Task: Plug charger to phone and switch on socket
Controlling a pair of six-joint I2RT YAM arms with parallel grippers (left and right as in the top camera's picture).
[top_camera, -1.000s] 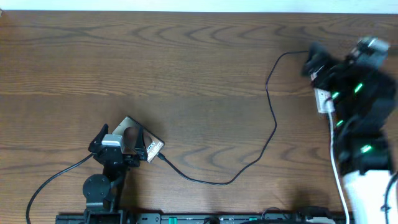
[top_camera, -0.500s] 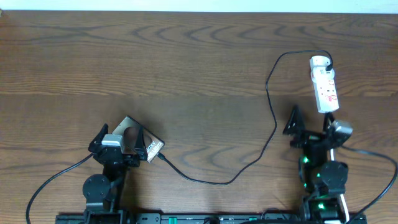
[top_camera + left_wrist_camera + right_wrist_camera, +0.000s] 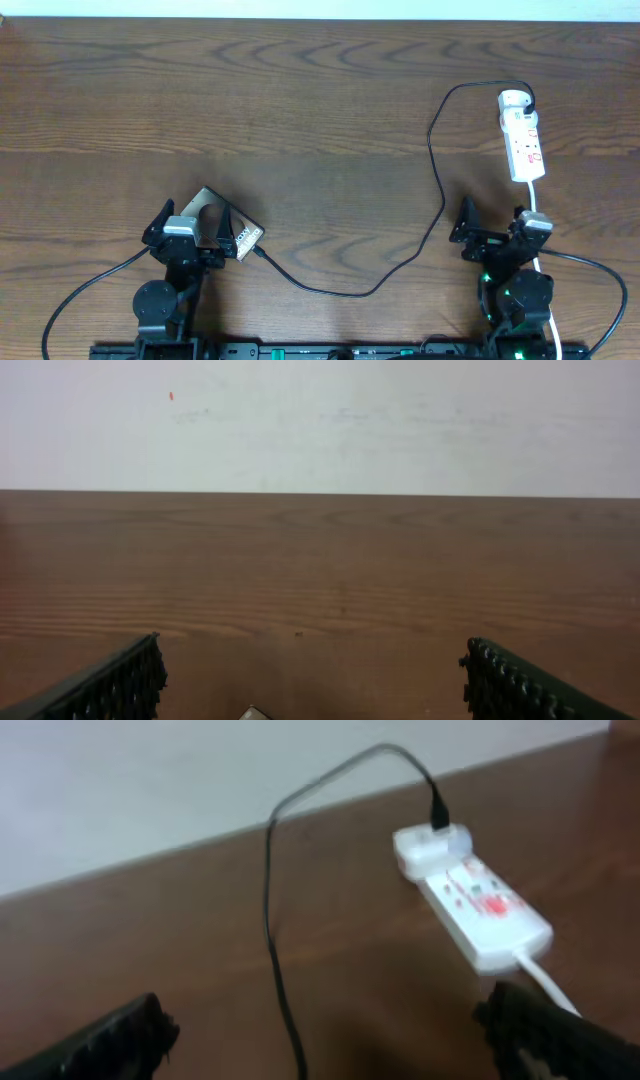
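At near edge of table (image 3: 300, 100), left end effector (image 3: 310, 660) and right end effector (image 3: 492, 222) hung spread, empty. Charger (image 3: 437, 190) tip met phone (image 3: 243, 238). Socket (image 3: 522, 137) lay far right. Probably best to press its switch straight down, clear of the cable.

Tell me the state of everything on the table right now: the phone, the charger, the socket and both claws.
left claw: open, empty.
right claw: open, empty.
socket: lying flat, switch position unreadable.
phone: flat on the table, partly beneath the left claw.
charger: one end plugged into the socket's round head; tip at the phone's edge, seating unclear.
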